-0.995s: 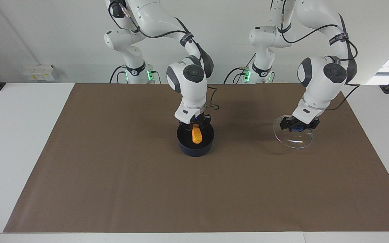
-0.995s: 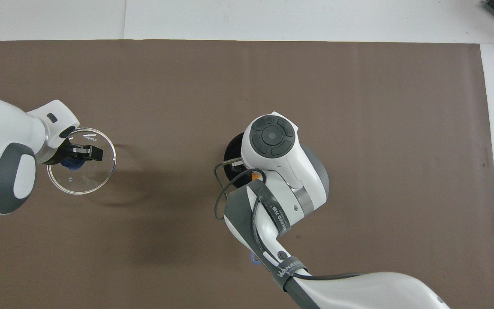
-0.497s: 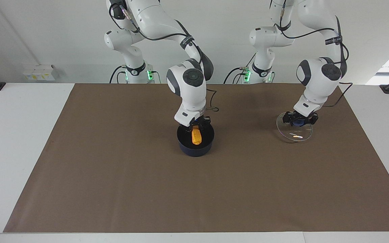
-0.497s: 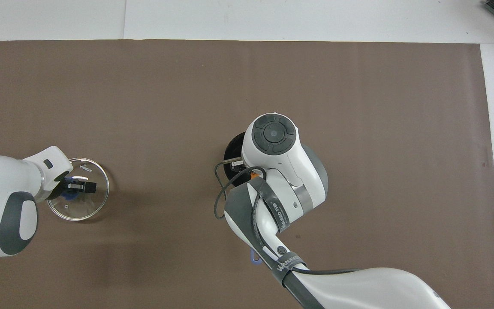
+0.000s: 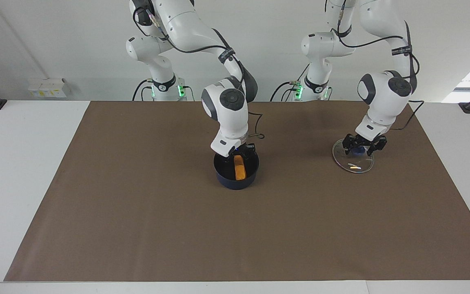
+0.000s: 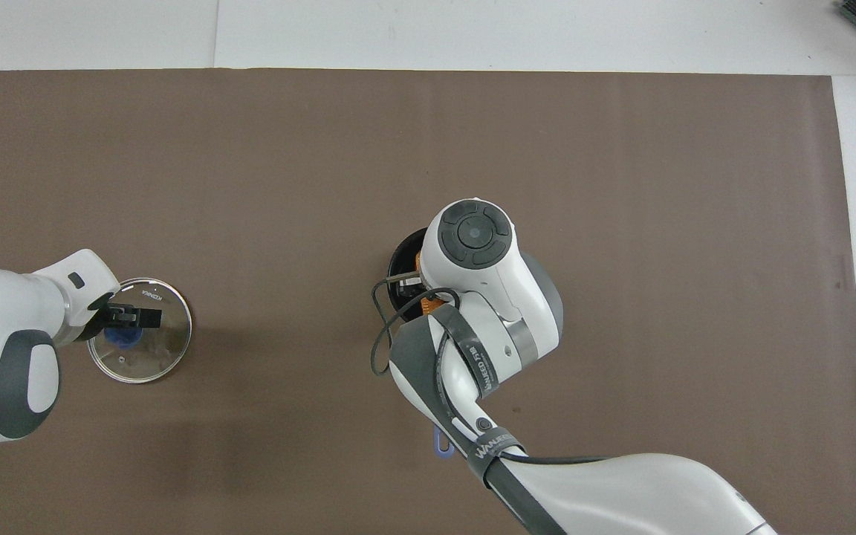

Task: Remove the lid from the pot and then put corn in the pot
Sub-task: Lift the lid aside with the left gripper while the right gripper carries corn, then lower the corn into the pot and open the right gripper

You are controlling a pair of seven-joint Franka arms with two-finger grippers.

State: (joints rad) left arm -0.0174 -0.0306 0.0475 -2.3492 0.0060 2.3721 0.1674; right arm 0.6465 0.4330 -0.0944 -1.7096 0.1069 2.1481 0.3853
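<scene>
Your pot (image 5: 236,171) sits mid-mat with the lid off. The corn (image 5: 239,167) lies inside it, 1 end under the right gripper (image 5: 238,151), whose fingers now stand apart around that end. The lid (image 5: 353,160) lies flat on the mat toward the left arm's end from the pot. The left gripper (image 5: 362,146) is over its blue knob, fingers spread wide.
</scene>
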